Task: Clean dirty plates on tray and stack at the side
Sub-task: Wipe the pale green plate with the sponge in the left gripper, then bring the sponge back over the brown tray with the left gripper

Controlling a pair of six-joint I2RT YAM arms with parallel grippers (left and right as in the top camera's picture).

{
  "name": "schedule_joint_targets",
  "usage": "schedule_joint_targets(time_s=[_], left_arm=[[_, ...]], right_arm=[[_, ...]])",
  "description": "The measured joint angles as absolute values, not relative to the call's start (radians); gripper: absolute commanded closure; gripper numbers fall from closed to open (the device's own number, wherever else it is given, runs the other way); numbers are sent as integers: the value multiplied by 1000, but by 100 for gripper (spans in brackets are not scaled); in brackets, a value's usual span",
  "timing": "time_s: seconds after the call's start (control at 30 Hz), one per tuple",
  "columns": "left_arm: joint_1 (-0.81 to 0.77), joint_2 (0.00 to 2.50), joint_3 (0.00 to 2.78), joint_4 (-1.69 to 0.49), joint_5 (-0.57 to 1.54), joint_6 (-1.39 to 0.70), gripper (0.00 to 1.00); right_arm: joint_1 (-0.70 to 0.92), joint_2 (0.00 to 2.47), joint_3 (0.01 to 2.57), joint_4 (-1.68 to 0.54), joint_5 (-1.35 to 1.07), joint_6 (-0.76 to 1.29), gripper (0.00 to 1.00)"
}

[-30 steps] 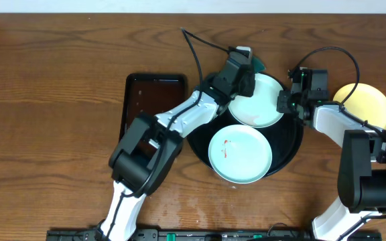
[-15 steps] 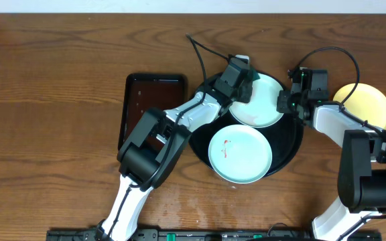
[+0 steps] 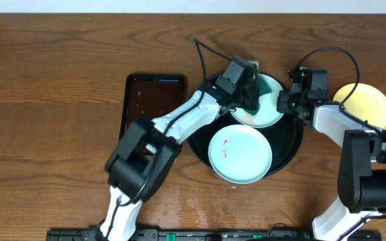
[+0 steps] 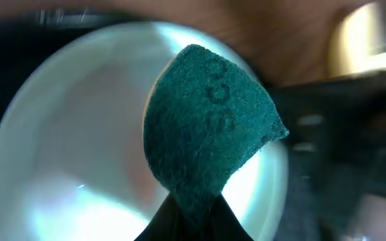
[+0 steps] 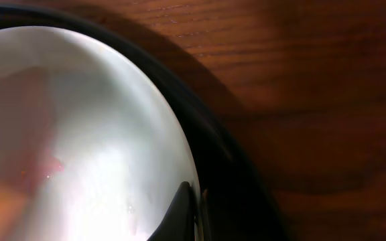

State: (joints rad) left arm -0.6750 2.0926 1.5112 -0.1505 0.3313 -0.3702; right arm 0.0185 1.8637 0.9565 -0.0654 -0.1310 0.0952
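Holding green pad (image 4: 206,127) over far plate (image 3: 268,116), left fingers (image 4: 173,224) clamped, right fingers (image 5: 179,217) pinching rim

Evenly lit from above. Glare across rear plate (image 5: 79,134); wrist views blurred; dark shadow right of it.

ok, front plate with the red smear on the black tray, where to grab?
Pinch the front plate by its rim at the near edge, coming in from the robot's side. It lies flat and shallow; there it seems to overhang the tray rim, likely leaving room for a lower finger.
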Motion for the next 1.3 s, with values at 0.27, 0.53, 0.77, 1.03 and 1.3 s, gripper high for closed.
schedule_joint_targets(time_s=[0.27,0.53,0.77,1.03,1.3], left_arm=[[-644,1910,1512,-165,321,-370,93],[-586,1918,1511,-364,220,-370,93],[-471,1918,1511,-520,188,-370,92],[-262,1918,1511,-754,176,-369,93],[-151,1917,1511,-825,178,-338,93]], right_arm=[[19,1864,957,-65,-131,96,96],[19,1864,957,-67,-131,97,97],[19,1864,957,-67,-131,98,99],[18,1864,958,-70,-143,99,99],[18,1861,958,-70,-145,99,99]])
